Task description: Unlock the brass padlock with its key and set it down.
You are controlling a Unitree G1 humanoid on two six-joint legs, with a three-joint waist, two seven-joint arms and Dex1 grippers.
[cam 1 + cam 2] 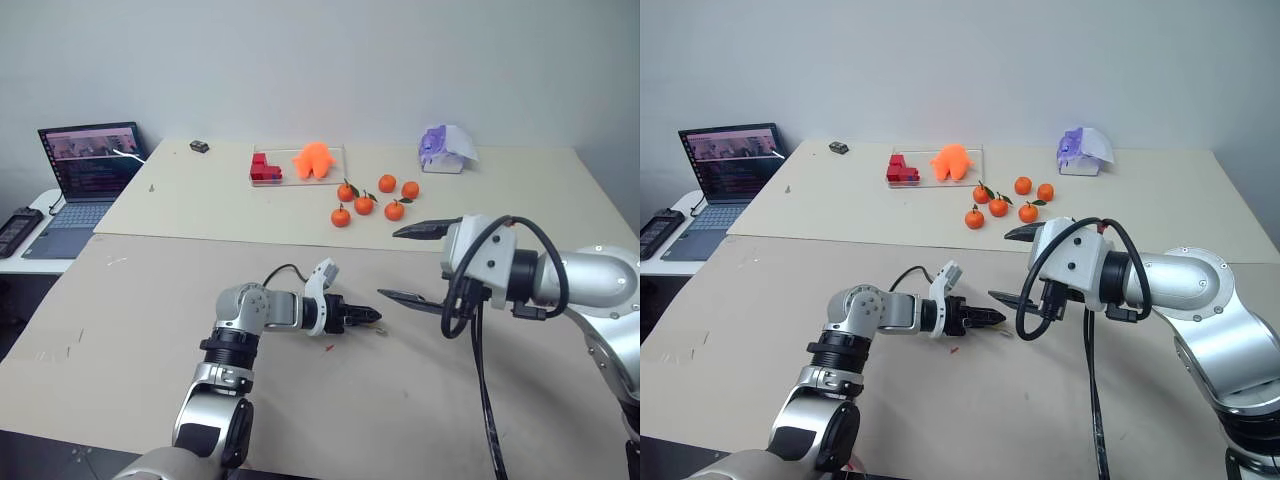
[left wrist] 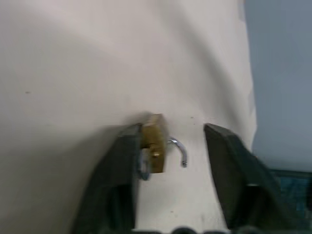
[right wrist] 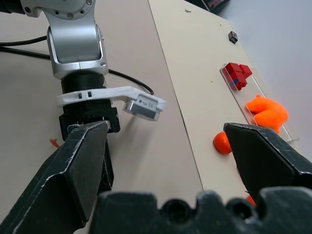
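Observation:
The brass padlock (image 2: 154, 142) lies on the tan table (image 1: 150, 330) between the fingers of my left gripper (image 2: 170, 129). It rests against one finger (image 2: 124, 161), and a clear gap separates it from the other. Its silver shackle (image 2: 179, 147) is swung out to the side. A small silvery bit (image 2: 145, 168) sticks out of the lock by that finger; I cannot tell whether it is the key. My left gripper (image 1: 372, 318) is low on the table and open. My right gripper (image 1: 393, 264) hangs wide open and empty, just right of and above it.
Several tangerines (image 1: 364, 203) lie on the far table half. Behind them a clear tray (image 1: 340, 152) carries a red block (image 1: 263, 168) and an orange toy (image 1: 314, 160). A purple-white item (image 1: 444, 148) is at the back right, a laptop (image 1: 88, 170) at the left.

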